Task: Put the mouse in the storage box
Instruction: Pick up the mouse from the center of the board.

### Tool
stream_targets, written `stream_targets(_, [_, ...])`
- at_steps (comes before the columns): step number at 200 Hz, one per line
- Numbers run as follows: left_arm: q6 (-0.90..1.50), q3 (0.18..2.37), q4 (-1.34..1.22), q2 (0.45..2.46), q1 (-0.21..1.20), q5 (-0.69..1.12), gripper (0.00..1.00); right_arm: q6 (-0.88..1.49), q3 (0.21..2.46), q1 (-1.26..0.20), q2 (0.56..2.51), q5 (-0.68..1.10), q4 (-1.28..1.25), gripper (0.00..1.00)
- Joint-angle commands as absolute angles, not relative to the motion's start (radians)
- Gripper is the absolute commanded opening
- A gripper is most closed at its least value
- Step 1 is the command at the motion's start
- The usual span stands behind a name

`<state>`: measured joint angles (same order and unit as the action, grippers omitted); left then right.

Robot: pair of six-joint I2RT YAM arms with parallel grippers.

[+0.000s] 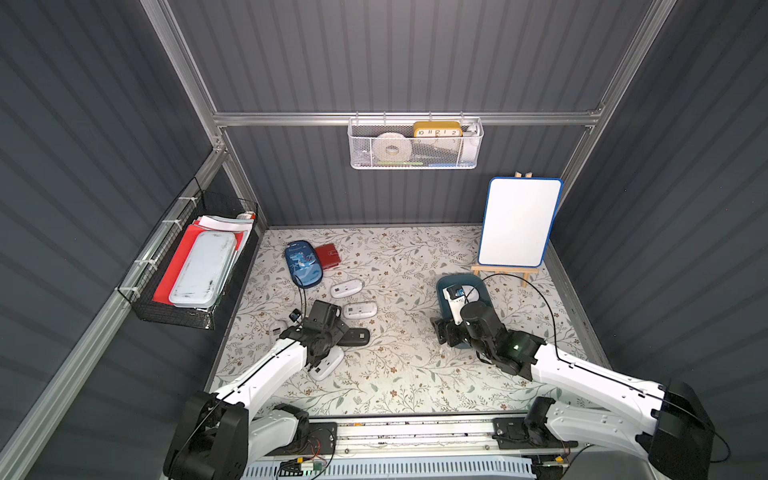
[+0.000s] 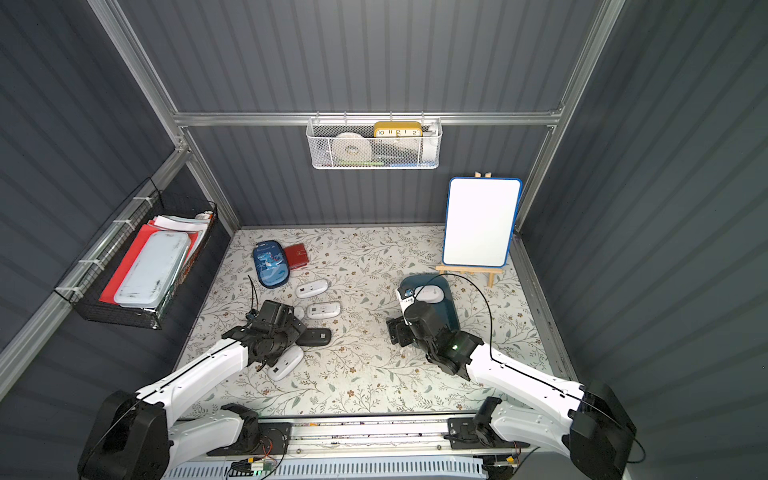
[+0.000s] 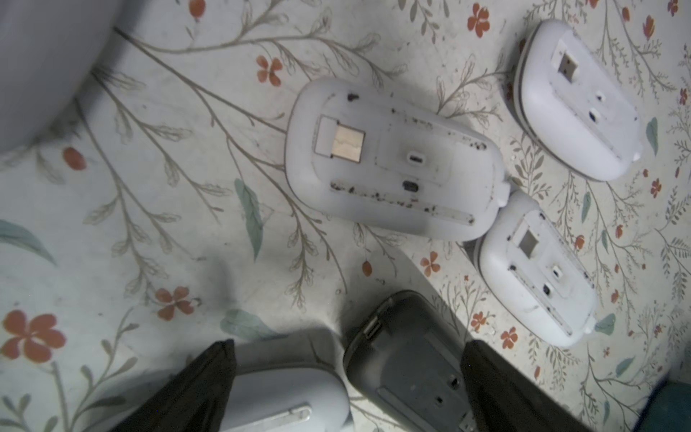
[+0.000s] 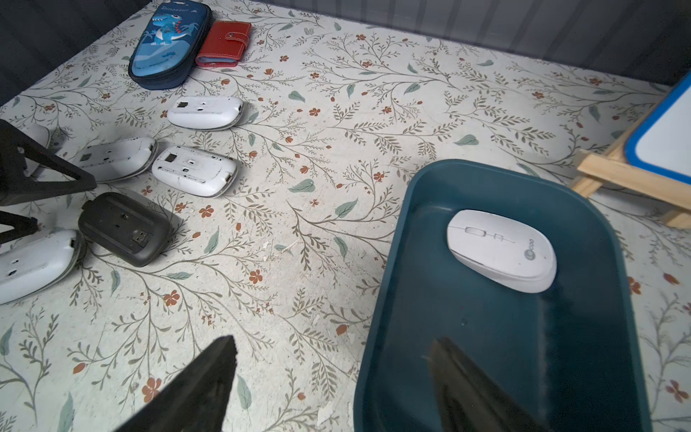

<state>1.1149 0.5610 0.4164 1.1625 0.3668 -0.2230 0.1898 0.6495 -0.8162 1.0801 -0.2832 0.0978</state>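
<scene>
Right, my right gripper (image 4: 332, 346) is spread wide and holds nothing. One finger hangs over the box (image 4: 486, 336) and the other over the bare table (image 4: 299, 262) outside it, so the box's left wall runs between them. Ahead of the fingertips, toward the box's far end, a white mouse (image 4: 501, 250) lies inside with its buttons up. Past the box stands the whiteboard (image 4: 665, 138) on its easel (image 4: 613, 175).

Now the left gripper (image 3: 347, 348): it's wide as well, with nothing gripped. Two mice crowd the gap between its fingers, a black mouse (image 3: 404, 374) belly up and a pale mouse (image 3: 291, 389) just beside it. I can't tell whether either finger touches them. Beyond the fingertips lie three upturned mice (image 3: 392, 161), the nearest nosing right up against the one next to it.

Well beyond that cluster I see a pencil case (image 4: 168, 41) with a red wallet (image 4: 224, 43) just beside it. In both top views the two arms are well apart, and open table lies between the mouse pile and the box.
</scene>
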Motion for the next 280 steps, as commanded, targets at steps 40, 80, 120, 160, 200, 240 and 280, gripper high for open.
stream_targets(40, [1.067, 0.492, 0.469, 1.02, 0.366, -0.065, 1.0, 0.192, 0.642, -0.822, 1.072, -0.305, 0.082, 0.85])
stream_targets(80, [1.082, 0.486, 0.514, 1.002, 0.404, -0.018, 1.0, 0.198, 0.64, -0.822, 1.069, -0.316, 0.083, 0.85])
stream_targets(120, [1.121, 0.49, 0.568, 1.018, 0.522, -0.025, 0.99, 0.2, 0.64, -0.823, 1.069, -0.322, 0.083, 0.85])
stream_targets(160, [1.064, 0.502, 0.585, 1.061, 0.563, 0.051, 0.99, 0.205, 0.638, -0.822, 1.065, -0.331, 0.084, 0.85])
stream_targets(200, [1.03, 0.502, 0.571, 1.095, 0.566, 0.108, 0.99, 0.204, 0.637, -0.822, 1.062, -0.332, 0.084, 0.85])
stream_targets(240, [1.014, 0.509, 0.619, 1.073, 0.571, 0.174, 0.99, 0.206, 0.637, -0.822, 1.062, -0.333, 0.083, 0.85])
stream_targets(280, [1.014, 0.459, 0.658, 0.999, 0.591, 0.257, 1.0, 0.206, 0.639, -0.822, 1.063, -0.335, 0.084, 0.85])
